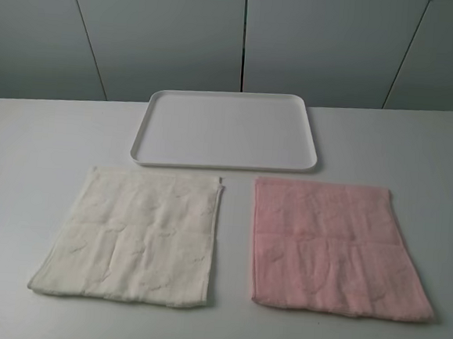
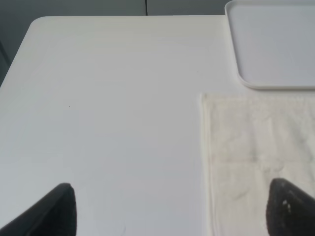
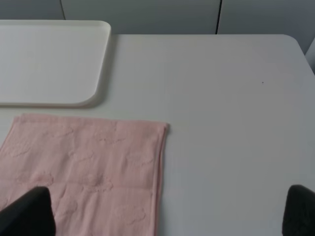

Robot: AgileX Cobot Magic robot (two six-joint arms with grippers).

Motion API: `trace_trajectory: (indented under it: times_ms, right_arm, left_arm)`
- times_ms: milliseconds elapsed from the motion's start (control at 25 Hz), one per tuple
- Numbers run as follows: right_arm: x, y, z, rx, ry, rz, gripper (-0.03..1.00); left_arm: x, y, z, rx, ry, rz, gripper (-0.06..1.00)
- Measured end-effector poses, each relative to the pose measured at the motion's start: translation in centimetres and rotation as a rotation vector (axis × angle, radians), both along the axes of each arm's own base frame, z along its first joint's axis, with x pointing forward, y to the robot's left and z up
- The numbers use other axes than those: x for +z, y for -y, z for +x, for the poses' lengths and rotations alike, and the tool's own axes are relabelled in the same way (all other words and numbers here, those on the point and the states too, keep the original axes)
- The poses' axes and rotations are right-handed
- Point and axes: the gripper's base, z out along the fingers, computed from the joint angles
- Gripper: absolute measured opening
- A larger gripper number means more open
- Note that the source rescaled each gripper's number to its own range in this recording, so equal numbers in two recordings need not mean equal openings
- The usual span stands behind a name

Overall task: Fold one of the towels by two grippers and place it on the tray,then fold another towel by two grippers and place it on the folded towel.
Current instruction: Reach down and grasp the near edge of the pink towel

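Observation:
The pale pink towel (image 1: 338, 245) lies flat and unfolded at the front right of the table, and the cream towel (image 1: 139, 237) lies flat beside it on the left. Behind both sits the white tray (image 1: 226, 130) with nothing on it. Neither gripper shows in the exterior high view. In the left wrist view my left gripper (image 2: 170, 214) is open, one fingertip (image 2: 51, 214) over bare table and the other above the cream towel (image 2: 256, 157). My right gripper (image 3: 162, 216) is open too, straddling the outer edge of the pink towel (image 3: 83, 167). Nothing is held.
The white table (image 1: 40, 139) has rounded back corners, with grey wall panels behind it. A corner of the tray (image 2: 275, 44) shows in the left wrist view. The right wrist view likewise catches the tray (image 3: 49, 64) by one corner.

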Motion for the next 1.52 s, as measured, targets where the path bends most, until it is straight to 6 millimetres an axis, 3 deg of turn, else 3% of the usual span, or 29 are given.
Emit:
trace_trajectory:
  times_ms: [1200, 1520]
  right_arm:
    - [0.0, 0.0, 0.0, 0.003, -0.005, 0.005, 1.0]
    - [1.6, -0.1, -0.8, 0.014, 0.044, 0.001, 1.0]
  left_arm:
    - [0.0, -0.1, 0.0, 0.005, -0.001, 0.007, 0.99]
    - [1.0, -0.2, 0.4, -0.039, 0.016, 0.119, 0.99]
